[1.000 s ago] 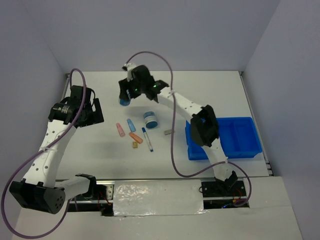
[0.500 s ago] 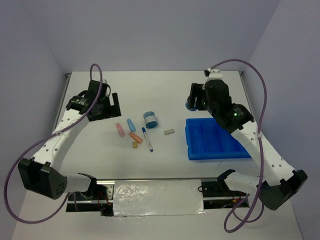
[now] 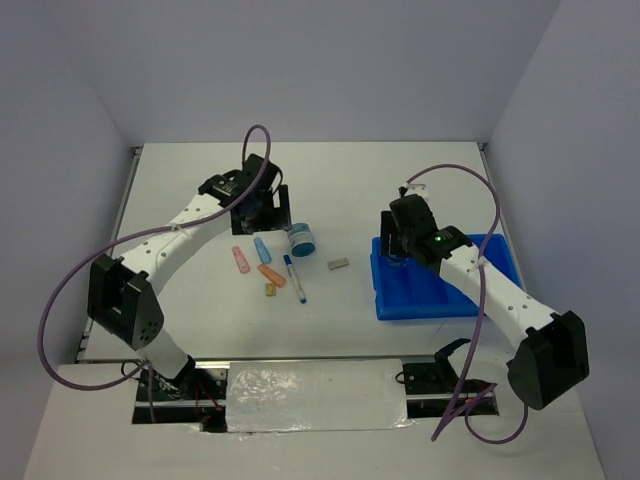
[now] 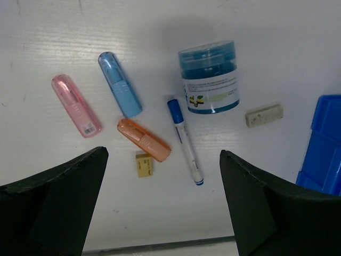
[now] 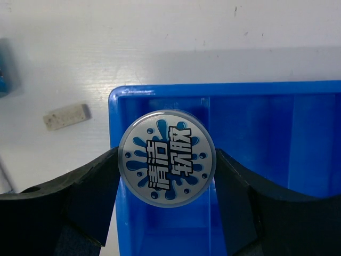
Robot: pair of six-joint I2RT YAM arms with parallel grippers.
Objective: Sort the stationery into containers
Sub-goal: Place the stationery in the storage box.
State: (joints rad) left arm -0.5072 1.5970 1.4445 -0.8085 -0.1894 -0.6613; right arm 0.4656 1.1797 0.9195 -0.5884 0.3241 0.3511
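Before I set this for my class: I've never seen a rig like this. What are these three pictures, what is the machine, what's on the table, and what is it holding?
The machine is two white robot arms bolted at the table's near edge, each ending in a two-finger gripper. The wide picture looks down from above and behind them. The other two come from a camera on each wrist.

On the white table lie a pink bar, a light-blue bar, an orange bar, a blue-capped pen, a tan block, a grey block and a round blue-white tub.

The left gripper hangs open by these, holding nothing. The right gripper is shut on a second tub, over a corner of the blue tray, which has compartments.
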